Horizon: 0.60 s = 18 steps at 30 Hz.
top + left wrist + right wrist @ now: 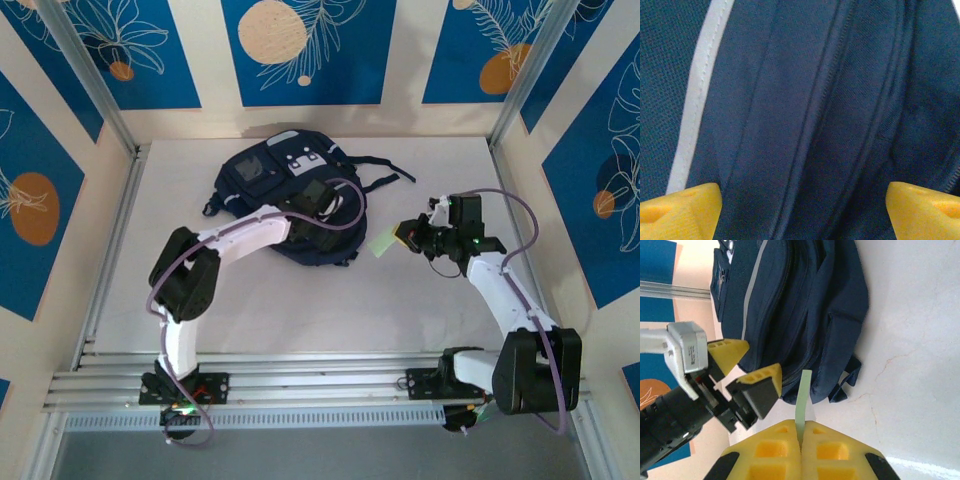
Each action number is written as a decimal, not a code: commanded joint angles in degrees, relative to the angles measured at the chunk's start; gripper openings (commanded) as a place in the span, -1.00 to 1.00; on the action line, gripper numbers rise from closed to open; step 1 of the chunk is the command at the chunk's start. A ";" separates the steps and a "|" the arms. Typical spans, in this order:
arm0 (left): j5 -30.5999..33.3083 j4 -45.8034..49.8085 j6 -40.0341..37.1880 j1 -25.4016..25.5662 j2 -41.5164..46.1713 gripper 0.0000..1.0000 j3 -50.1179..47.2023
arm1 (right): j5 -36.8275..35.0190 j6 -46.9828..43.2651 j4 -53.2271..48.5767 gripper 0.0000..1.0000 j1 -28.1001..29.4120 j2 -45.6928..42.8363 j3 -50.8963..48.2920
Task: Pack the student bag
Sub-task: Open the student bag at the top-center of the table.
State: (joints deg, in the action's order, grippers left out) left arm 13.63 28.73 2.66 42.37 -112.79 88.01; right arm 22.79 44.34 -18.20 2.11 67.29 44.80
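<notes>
Left claw (758,361) spread over large dark navy fabric backpack (255,175); right claw (801,432) beside it pinches thin pale green sheet (804,390).

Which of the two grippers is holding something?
The right gripper: its jaws are shut on a thin pale green sheet. The left gripper is open at the student bag.

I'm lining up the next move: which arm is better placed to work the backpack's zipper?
Left, probably. The left gripper is open right over the student bag's zipper lines. The right gripper, beside the bag, is shut on a thin pale green sheet.
</notes>
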 commanded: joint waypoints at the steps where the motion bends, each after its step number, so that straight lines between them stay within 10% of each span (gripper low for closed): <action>1: 3.14 -1.44 -1.91 -1.18 -0.86 0.66 3.29 | 2.08 -0.09 -1.48 -1.00 -0.35 -1.69 -0.73; 12: 1.28 -1.16 -2.64 -4.49 -5.68 0.21 7.31 | 3.03 0.63 -0.81 -1.00 -0.42 -1.28 -0.32; 18: -2.04 0.46 -2.93 -4.41 -5.42 0.45 7.58 | 3.25 1.61 0.31 -1.00 -0.24 -0.97 -0.56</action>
State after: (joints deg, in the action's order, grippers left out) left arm 13.08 27.33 0.30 38.74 -117.78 93.71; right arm 24.25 44.99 -18.55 1.96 66.48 44.75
